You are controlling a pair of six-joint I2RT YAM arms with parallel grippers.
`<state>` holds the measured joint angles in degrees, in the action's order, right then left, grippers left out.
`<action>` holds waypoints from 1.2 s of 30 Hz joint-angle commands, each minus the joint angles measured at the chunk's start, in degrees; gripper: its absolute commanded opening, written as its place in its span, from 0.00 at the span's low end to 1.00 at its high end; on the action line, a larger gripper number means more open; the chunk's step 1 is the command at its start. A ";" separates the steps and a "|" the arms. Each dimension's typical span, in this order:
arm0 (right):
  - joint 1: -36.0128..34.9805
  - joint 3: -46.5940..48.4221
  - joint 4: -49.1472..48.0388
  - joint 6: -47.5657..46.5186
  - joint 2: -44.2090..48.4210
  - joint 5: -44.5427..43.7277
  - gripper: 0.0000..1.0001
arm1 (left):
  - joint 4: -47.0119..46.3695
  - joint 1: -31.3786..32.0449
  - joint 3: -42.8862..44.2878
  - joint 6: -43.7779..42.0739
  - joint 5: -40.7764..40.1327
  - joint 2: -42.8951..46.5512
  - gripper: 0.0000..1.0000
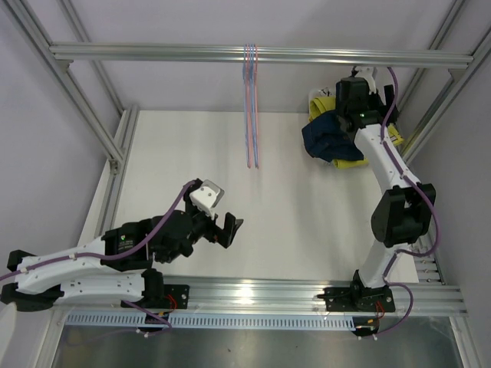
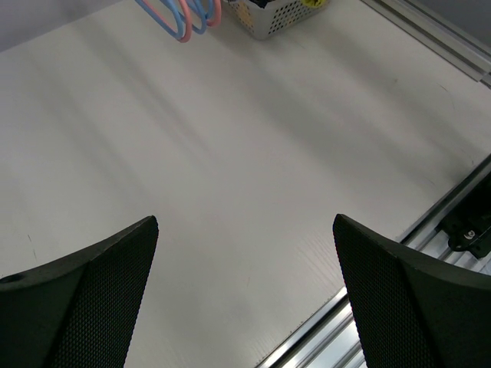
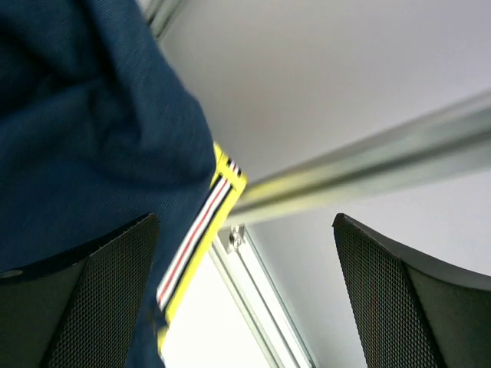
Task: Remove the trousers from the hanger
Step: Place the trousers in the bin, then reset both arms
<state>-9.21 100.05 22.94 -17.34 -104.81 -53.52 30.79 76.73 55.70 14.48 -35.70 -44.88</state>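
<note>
The trousers lie heaped at the back right. A dark navy pair (image 1: 324, 138) is on top, with yellow cloth (image 1: 350, 162) under it. In the right wrist view the navy trousers (image 3: 84, 130) fill the left side, edged by a yellow striped band (image 3: 201, 224). My right gripper (image 1: 356, 93) hangs over the heap, its jaws (image 3: 245, 299) open and holding nothing. The cloth lies beside its left finger. The pink and blue hangers (image 1: 251, 107) hang bare from the top bar. My left gripper (image 1: 224, 228) stands open and holds nothing (image 2: 245, 299) high over the table at the front left.
A white mesh basket (image 2: 270, 17) stands beyond the hangers (image 2: 182, 15) in the left wrist view. Aluminium frame rails (image 1: 261, 54) run around the table, with one rail (image 3: 261, 307) close under the right gripper.
</note>
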 commanded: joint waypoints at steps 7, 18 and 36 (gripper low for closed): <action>-6.78 -5.38 4.84 11.01 18.22 -2.64 0.99 | -0.81 -0.26 1.07 -1.12 -4.11 0.94 0.99; -23.03 -24.80 8.17 24.98 41.34 9.56 0.99 | -4.59 -0.61 -0.95 -4.02 -20.10 8.23 0.99; -39.04 -28.59 0.89 17.61 52.08 6.51 0.99 | -7.66 -29.44 17.34 -8.50 -7.01 1.03 1.00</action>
<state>-48.05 72.27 29.19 2.63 -53.39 -43.09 25.02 49.63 69.54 8.45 -45.50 -42.87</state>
